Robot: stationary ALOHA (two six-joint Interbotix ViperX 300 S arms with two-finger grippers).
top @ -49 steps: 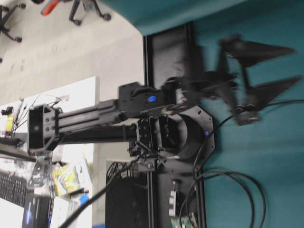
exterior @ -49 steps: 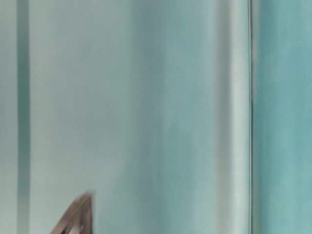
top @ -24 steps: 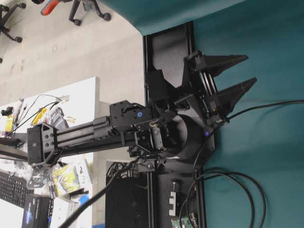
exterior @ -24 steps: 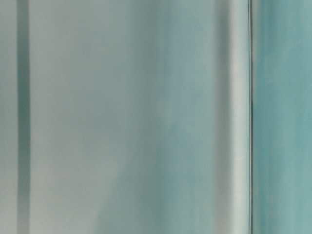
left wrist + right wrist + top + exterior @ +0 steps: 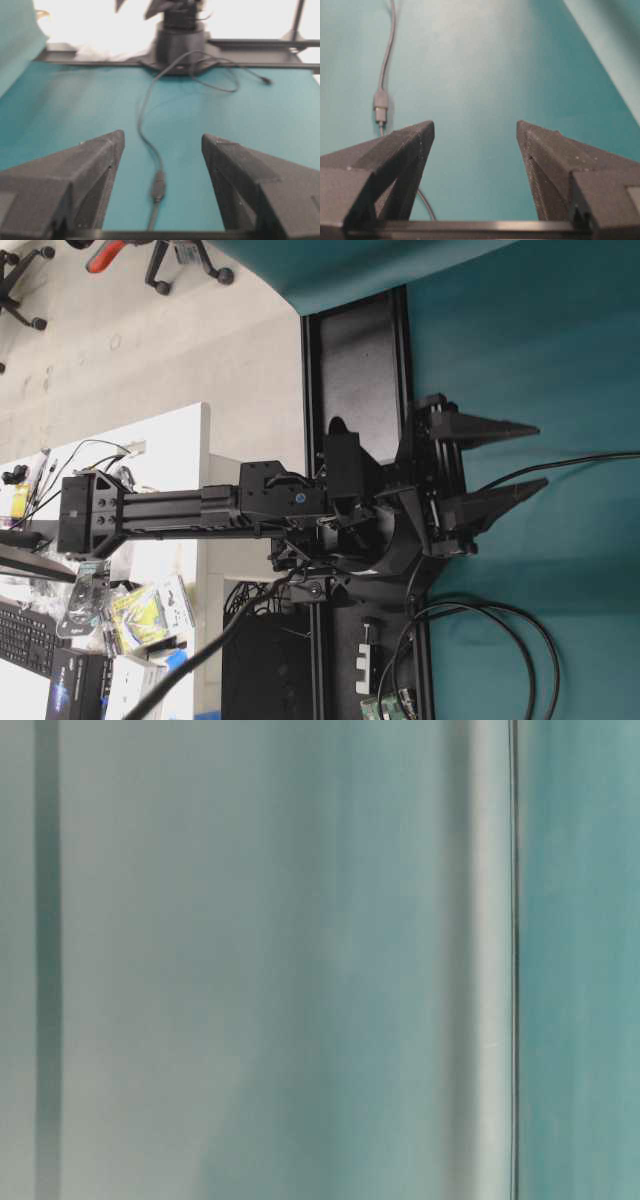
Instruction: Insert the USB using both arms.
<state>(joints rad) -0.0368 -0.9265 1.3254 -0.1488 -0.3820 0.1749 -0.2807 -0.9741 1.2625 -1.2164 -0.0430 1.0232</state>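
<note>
The USB connector is a thick dark joint in a grey cable lying on the teal cloth. It lies ahead of my left gripper, which is open and holds nothing. In the right wrist view the same connector sits beyond the left finger, and its cable passes under that finger. My right gripper is open and empty. The overhead view shows one black arm folded over its round base, its open gripper pointing right over the cloth. The table-level view is only a teal blur.
The far arm's base stands at the cloth's back edge, with black cable loops beside it. A black frame rail borders the cloth. A cluttered white desk and chair legs lie off the table.
In the overhead view the arm has swung and its gripper has come down and settled; the motion blur is gone. A dark fingertip low in the table-level view has left the frame.
</note>
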